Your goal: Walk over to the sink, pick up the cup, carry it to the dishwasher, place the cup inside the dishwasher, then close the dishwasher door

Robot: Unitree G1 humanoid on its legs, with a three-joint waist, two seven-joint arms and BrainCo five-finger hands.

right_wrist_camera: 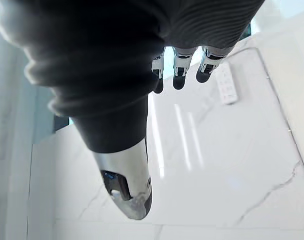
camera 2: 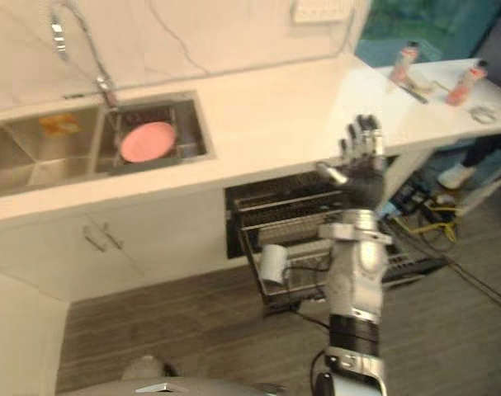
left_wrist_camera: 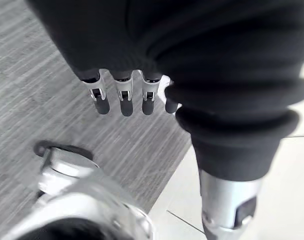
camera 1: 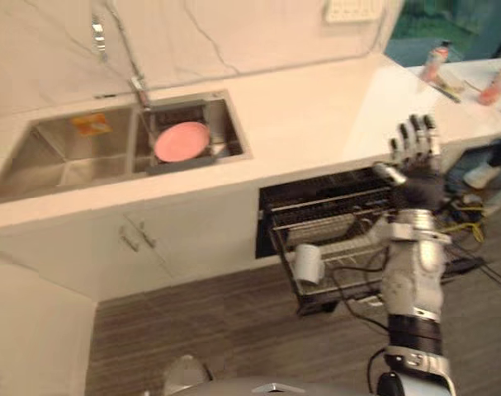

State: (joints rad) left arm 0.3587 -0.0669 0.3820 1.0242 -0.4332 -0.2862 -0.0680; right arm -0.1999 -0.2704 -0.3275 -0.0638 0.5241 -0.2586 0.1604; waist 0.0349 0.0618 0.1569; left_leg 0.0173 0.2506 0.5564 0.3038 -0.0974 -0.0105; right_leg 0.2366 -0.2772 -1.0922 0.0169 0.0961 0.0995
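1. Lying on its side in the front left corner of the dishwasher rack (camera 1: 357, 239): white cup (camera 1: 306, 262), touched by neither hand.
2. Drawn out from the open dishwasher (camera 1: 271, 206) beneath the white table (camera 1: 316, 115): that same wire rack, hanging over the grey wood floor (camera 1: 233, 322).
3. Raised above the right part of the rack, well above the height of the table edge and well apart from the cup: right hand (camera 1: 417, 161), dark back turned to the head camera, straight and slightly spread, thumb out to the left, holding nothing.
4. Seen from the right wrist: straight fingers (right_wrist_camera: 179, 67) against the white marbled wall, with a white socket panel (right_wrist_camera: 226, 82) just past the tips.
5. Low over the floor: left hand (left_wrist_camera: 124, 97), fingers hanging loose and uncurled, empty.
6. Set into the table at the left: steel sink (camera 1: 35, 157) with two basins, a pink plate (camera 1: 181, 141) in the right-hand one, a faucet (camera 1: 118, 49) rising behind the divider.
7. At the far right end of the table: two bottles (camera 1: 434, 60) (camera 1: 498, 82), standing apart.
8. On the floor below that end: a person's pale shoe (camera 1: 484, 175).
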